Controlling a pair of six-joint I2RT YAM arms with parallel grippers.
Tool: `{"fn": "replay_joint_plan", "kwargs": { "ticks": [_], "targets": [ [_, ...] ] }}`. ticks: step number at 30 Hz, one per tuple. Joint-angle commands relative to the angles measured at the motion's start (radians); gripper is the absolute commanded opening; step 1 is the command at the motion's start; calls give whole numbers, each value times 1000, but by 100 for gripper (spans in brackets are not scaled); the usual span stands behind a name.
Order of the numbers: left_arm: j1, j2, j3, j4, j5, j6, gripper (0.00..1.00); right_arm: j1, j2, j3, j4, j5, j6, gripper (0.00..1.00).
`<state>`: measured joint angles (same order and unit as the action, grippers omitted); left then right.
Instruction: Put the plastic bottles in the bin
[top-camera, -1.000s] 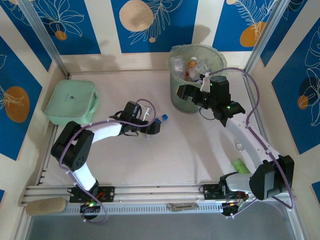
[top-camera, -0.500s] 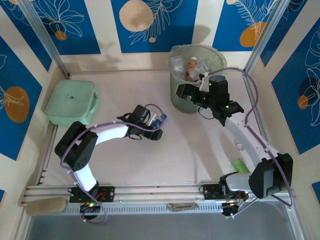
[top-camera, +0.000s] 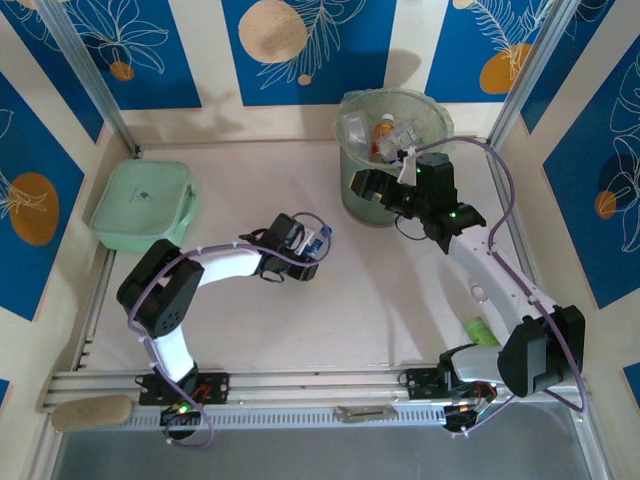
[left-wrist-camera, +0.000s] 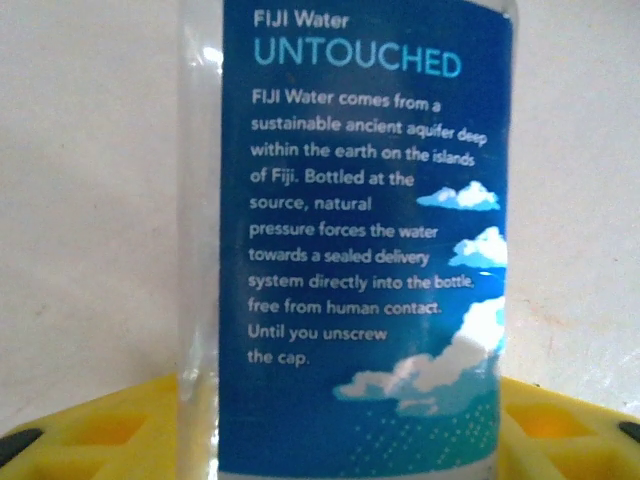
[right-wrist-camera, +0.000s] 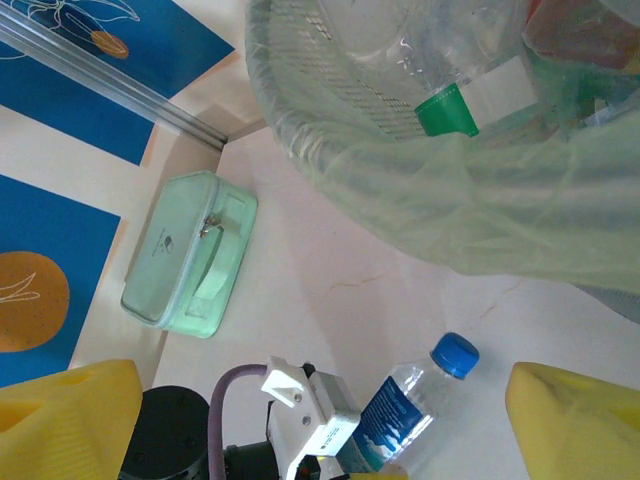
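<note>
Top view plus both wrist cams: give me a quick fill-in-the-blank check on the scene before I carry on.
1. The bottle in the left gripper has a ____ cap.
2. Its label reads FIJI Water ____ in large letters.
3. The right gripper is beside the bin with its jaws ____.
4. The mint-green case lies at the far ____ corner of the table.
Missing words: blue; UNTOUCHED; open; left.
</note>
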<state>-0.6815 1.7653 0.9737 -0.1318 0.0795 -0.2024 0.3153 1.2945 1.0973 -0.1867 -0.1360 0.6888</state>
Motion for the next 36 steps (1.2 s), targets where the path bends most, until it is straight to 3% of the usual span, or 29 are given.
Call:
{"fn": "replay_joint_plan", "kwargs": {
  "ticks": [1,5,10,14,22,29,36],
  "targets": [
    [-9,-65,-42,51,-15,-13,56,8,-16,-12,7,-16,11,95],
    [2,-180,-104,147,24,-53,56,12,-13,-18,26,-35,21,95],
    [28,-280,-155,307,233,-104,59,38,12,-7,69,-85,25,94],
    [47,-332,-197,449,320,-181,58,81,32,19,73,-98,4,94],
    [60,-391,-234,611,342,-259,58,152,81,42,77,-126,14,94],
    [60,-403,-224,611,382,-255,58,165,134,68,64,-132,17,93],
    [59,-414,-237,589,367,-240,59,172,174,97,53,-168,18,84]
  ]
}}
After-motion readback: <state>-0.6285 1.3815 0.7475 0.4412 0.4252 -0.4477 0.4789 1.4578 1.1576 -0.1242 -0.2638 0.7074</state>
